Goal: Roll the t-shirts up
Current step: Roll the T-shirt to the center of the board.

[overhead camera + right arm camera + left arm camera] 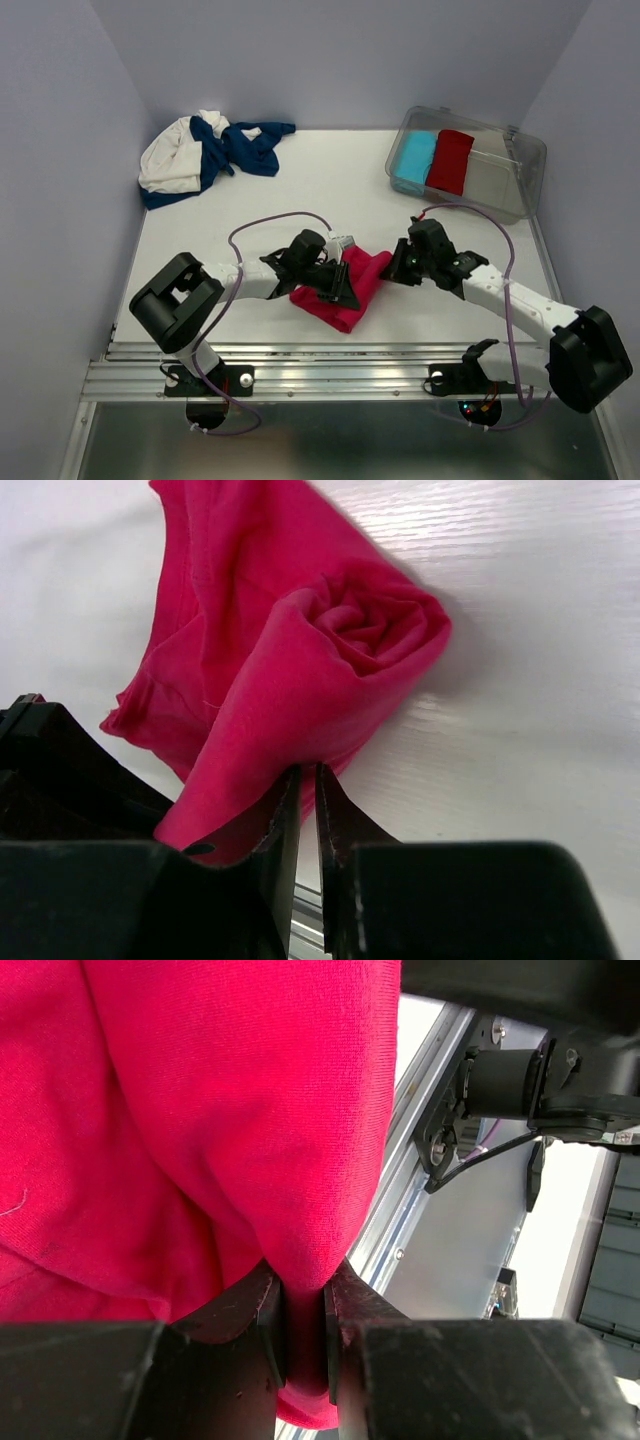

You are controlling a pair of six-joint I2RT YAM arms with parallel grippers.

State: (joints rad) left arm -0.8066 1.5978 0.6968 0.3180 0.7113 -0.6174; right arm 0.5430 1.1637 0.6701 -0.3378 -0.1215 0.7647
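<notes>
A bright pink-red t-shirt (362, 275) lies partly rolled on the white table (300, 190), between the two arms. My left gripper (338, 284) is shut on a fold of it; in the left wrist view the cloth (200, 1110) fills the gap between the jaws (305, 1305). My right gripper (393, 264) is at the roll's right end. In the right wrist view the spiral end of the roll (370, 630) faces me, and the jaws (308, 780) stand almost together, in front of its lower edge. A navy t-shirt (245, 148) and a cream-white one (168, 162) lie heaped at the back left.
A clear plastic bin (520, 150) at the back right holds a light-blue roll (414, 156) and a darker red roll (450, 160). A metal rail (320, 365) runs along the table's near edge. Grey walls close in the left, back and right.
</notes>
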